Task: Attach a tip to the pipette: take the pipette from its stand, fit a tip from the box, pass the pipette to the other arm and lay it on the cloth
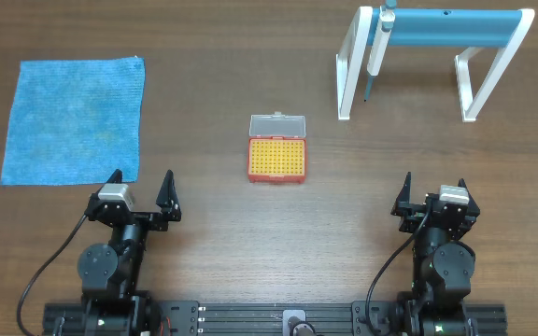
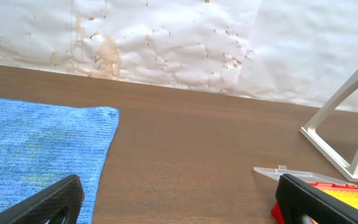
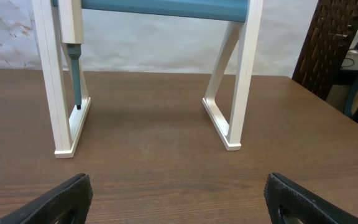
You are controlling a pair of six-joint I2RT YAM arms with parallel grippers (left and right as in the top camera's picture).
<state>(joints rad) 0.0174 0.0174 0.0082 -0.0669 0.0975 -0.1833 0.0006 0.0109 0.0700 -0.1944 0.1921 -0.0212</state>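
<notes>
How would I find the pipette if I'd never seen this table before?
Find the big stand with white legs and a blue top bar at the far right of the table. The pipette hangs at the bar's left end, beside a leg. Unlike the wide white legs, it is skinny, with a bluish point that stops above the table.

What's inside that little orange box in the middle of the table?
The tip box stands open, its clear lid folded back. Inside is a yellow rack dotted with rows of slots. Whether each holds a tip is too small to tell. Everything beneath the rack is covered.
</notes>
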